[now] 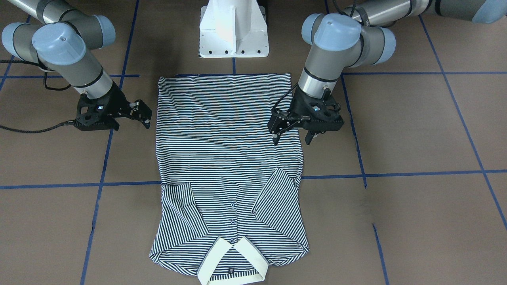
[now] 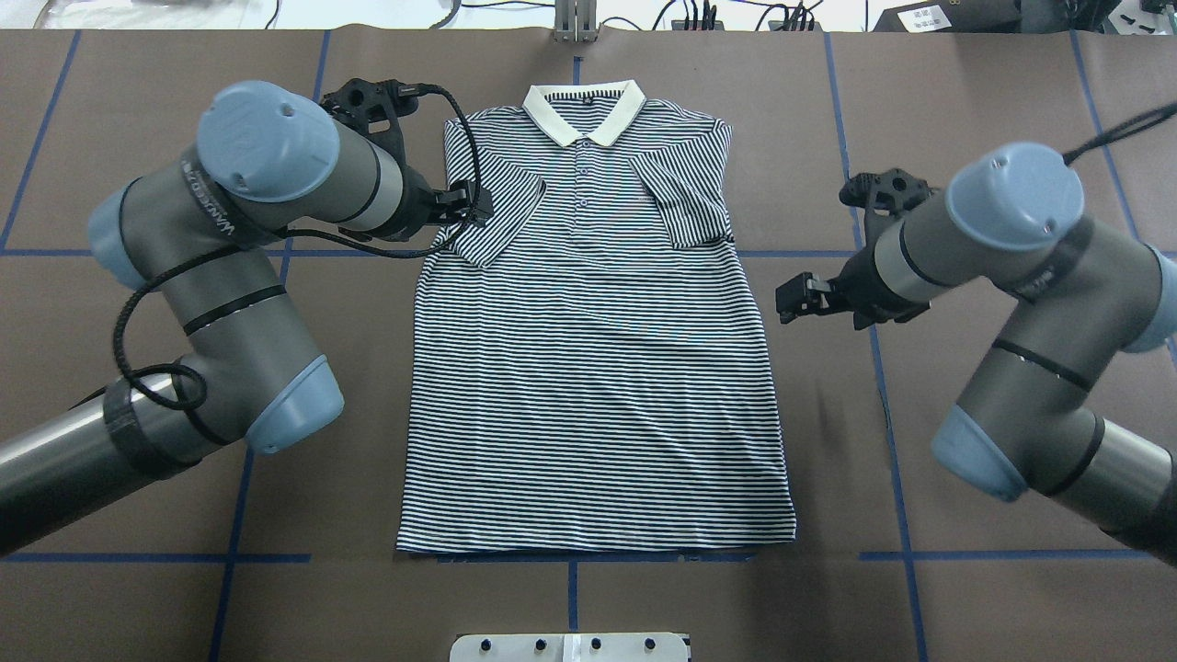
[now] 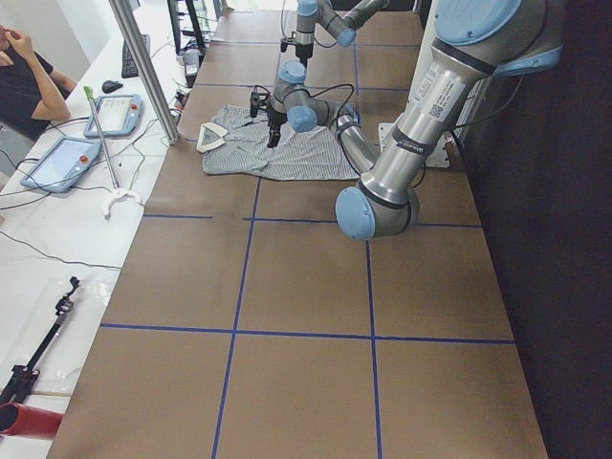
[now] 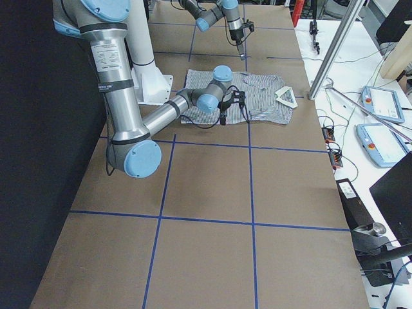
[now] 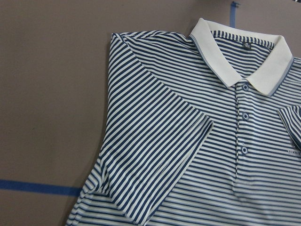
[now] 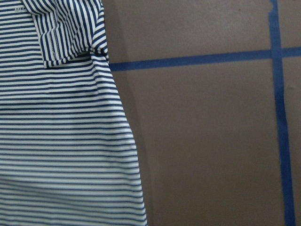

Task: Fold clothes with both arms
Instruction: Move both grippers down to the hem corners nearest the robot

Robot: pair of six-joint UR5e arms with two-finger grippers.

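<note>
Bright, even light from above. The white pedestal [image 1: 233, 27] glares, washed out. Faint soft shadows smudge the table [image 1: 416, 130] beside the shirt [image 1: 229, 130]. Focus is sharp.

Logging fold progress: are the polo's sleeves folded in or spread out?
Folded in. Both sleeves lie across the polo shirt's chest; its body is spread flat.

Left gripper [image 1: 292, 137] and right gripper [image 1: 147, 116] hover, fingers [image 1: 276, 137] parted.

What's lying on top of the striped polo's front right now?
On the navy-and-white striped polo shirt, both striped short sleeves lie folded inward beside the buttons. Chest fabric beneath them is covered.
</note>
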